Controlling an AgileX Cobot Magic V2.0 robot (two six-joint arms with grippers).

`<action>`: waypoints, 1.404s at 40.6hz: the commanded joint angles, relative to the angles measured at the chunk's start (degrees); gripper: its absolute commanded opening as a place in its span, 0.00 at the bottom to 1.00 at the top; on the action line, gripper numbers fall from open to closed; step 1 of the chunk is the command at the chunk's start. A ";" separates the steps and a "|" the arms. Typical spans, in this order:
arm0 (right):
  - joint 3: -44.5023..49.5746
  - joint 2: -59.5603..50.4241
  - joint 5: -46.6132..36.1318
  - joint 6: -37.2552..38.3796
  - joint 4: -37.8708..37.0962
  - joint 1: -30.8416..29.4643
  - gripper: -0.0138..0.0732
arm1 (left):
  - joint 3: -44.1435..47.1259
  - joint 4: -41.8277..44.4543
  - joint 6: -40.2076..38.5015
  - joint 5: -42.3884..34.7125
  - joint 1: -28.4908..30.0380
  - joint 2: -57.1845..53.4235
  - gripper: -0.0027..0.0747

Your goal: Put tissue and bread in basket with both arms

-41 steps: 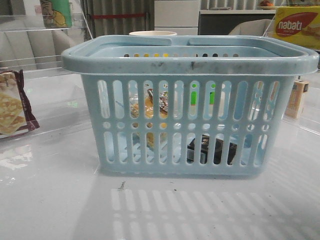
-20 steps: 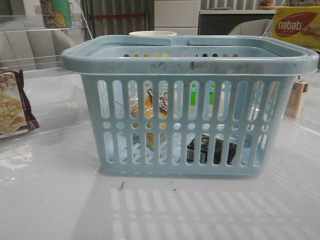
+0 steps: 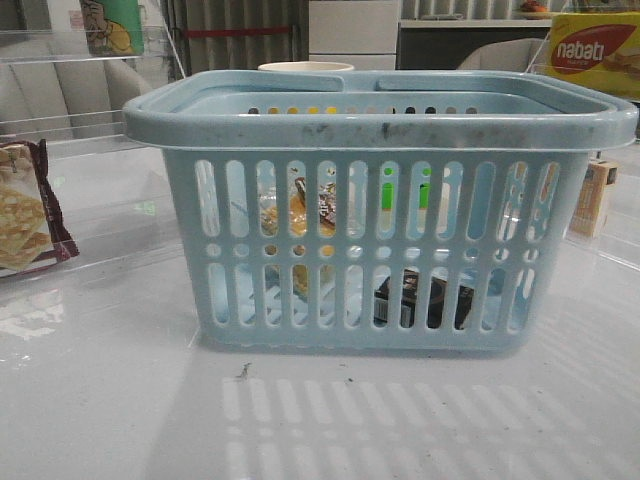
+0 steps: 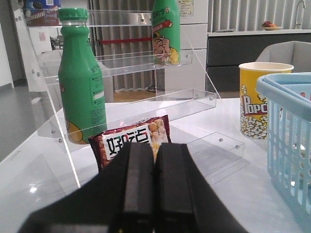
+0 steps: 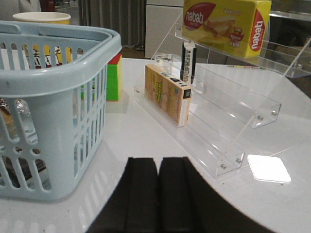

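Bread [image 3: 300,215] and tissue [image 3: 422,301] both lie inside the basket [image 3: 380,125] (seen through its slots). Left gripper [image 4: 154,187] and right gripper [image 5: 158,194] sit outside it, fingers pressed together, empty. Task looks complete.

Inside the basket [image 3: 380,215], the bread [image 3: 300,215] leans at left; the tissue [image 3: 425,300] lies on its floor, right.

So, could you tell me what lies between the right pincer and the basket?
Only bare white table. In the right wrist view, the shut right pincer sits beside the basket, with nothing on the stretch between them.
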 commanded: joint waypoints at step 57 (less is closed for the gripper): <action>0.06 -1.01 -13.08 15.43 -16.21 0.13 0.22 | -0.08 -0.05 -0.61 -5.01 0.08 -0.93 0.15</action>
